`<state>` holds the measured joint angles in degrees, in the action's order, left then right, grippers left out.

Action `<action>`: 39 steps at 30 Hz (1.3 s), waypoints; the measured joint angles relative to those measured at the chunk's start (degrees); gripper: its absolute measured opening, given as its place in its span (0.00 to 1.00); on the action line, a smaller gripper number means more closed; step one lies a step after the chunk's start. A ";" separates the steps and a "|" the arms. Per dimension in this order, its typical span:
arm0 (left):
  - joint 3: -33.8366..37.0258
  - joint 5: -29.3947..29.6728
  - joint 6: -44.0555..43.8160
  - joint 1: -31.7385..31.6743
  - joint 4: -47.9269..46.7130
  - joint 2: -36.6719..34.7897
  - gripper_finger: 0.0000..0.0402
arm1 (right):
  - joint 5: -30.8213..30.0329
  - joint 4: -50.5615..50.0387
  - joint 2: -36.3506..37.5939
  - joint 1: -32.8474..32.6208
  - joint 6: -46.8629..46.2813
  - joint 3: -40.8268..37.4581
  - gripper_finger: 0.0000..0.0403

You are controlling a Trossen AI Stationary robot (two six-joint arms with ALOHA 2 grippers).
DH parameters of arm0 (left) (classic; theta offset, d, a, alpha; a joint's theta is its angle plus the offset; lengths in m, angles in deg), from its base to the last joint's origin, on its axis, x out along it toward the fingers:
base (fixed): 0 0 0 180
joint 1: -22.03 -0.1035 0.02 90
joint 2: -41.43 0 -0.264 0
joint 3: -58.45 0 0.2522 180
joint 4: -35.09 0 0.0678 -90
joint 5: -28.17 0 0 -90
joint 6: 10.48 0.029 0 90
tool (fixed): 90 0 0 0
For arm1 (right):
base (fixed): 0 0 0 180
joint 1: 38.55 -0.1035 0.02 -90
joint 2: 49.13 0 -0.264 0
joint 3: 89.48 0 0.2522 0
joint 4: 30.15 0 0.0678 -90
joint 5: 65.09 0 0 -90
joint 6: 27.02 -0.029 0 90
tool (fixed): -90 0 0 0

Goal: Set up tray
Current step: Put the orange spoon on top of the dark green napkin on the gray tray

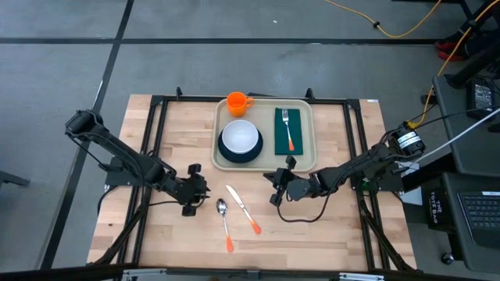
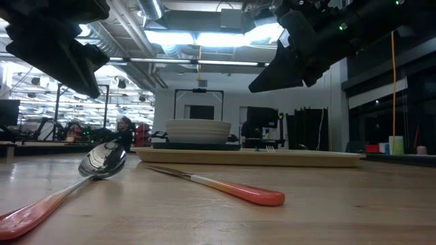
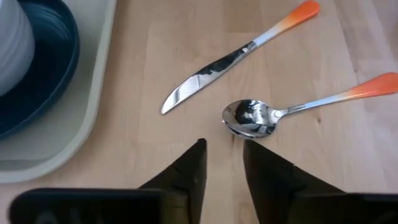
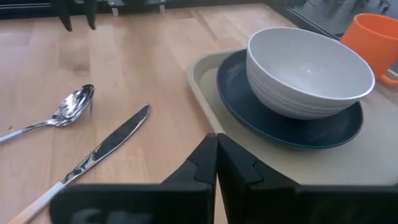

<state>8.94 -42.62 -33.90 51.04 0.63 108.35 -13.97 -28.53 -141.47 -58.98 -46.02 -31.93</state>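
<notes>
The beige tray (image 1: 303,160) lies at the table's far middle. It carries an orange cup (image 1: 237,102), a white bowl (image 1: 240,136) on a dark blue plate (image 1: 228,158), and a green napkin (image 1: 290,117) with an orange-handled fork (image 1: 288,129) on top. An orange-handled spoon (image 1: 224,222) and knife (image 1: 243,208) lie flat on the wood near the tray's near edge. My left gripper (image 3: 224,149) hovers open just left of the spoon's bowl (image 3: 250,118). My right gripper (image 4: 215,140) is shut, raised near the tray's near rim (image 4: 205,93), right of the knife (image 4: 106,149).
Black frame rails (image 1: 156,133) run along the table's left, right and far sides. Bare wood (image 1: 312,234) spreads along the near edge beside the cutlery. In the low view both grippers (image 2: 61,47) (image 2: 286,64) hang above the tabletop.
</notes>
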 joint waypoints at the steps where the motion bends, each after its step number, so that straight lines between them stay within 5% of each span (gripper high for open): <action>1: 0.00 0.42 0.00 0.01 0.06 0.25 0.27 | 0.02 0.00 0.00 0.00 0.00 0.00 0.04; 8: 0.00 0.63 -7.28 -0.01 1.74 2.80 0.37 | 0.04 0.04 0.00 0.00 0.00 0.00 0.04; 13: 0.00 -6.21 -12.54 -2.60 4.46 6.98 0.38 | 0.04 -0.06 0.00 0.00 0.01 0.02 0.04; 20: 0.00 -13.23 -13.40 -6.60 7.67 11.73 0.38 | 0.04 -0.20 0.00 0.00 0.00 0.02 0.04; 39: 0.00 -18.82 -15.30 -11.58 10.27 12.76 0.39 | 0.15 -0.22 0.00 0.00 -0.22 0.02 0.04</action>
<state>8.94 -61.45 -49.20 39.46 10.89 121.11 -13.81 -28.75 -141.47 -58.98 -46.24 -31.91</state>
